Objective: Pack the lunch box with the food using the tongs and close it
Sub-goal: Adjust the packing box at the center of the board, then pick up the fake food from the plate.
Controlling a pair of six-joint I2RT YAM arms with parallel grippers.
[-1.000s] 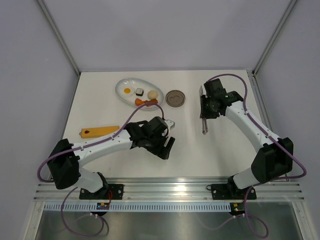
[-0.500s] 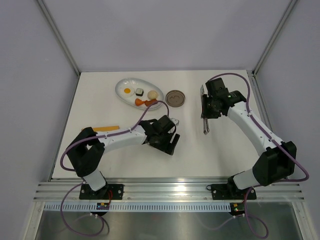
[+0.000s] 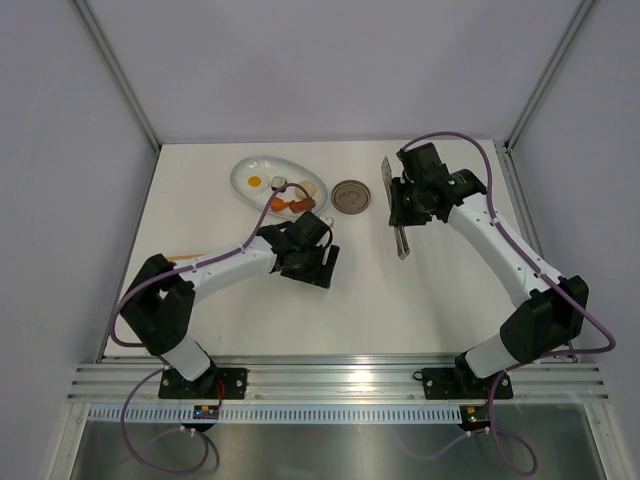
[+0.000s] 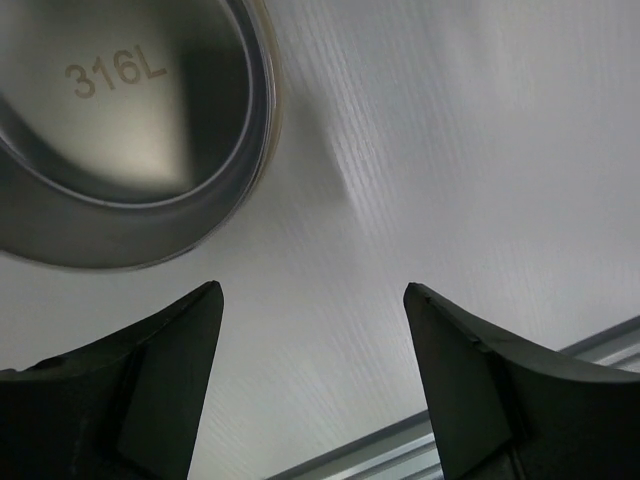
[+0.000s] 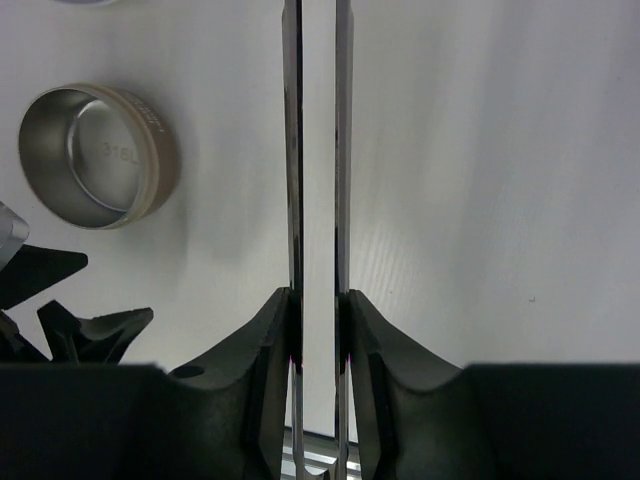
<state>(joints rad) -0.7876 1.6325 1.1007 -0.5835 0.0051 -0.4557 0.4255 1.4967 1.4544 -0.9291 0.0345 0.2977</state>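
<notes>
Progress is slight: nothing is packed yet. The tin (image 5: 98, 155) sits open and empty, and no lid is in view. The food (image 3: 280, 184) lies on the plate (image 3: 240, 170), at the tin's 9 o'clock. The right gripper (image 5: 320, 300) pinches the tongs (image 5: 292, 150) at the tin's 3 o'clock; their arms are nearly closed with nothing between them. The left gripper (image 4: 310, 295) is spread and empty, low at the tin's 7 o'clock. What looks left to do is tonging every piece across, then fitting the lid.
</notes>
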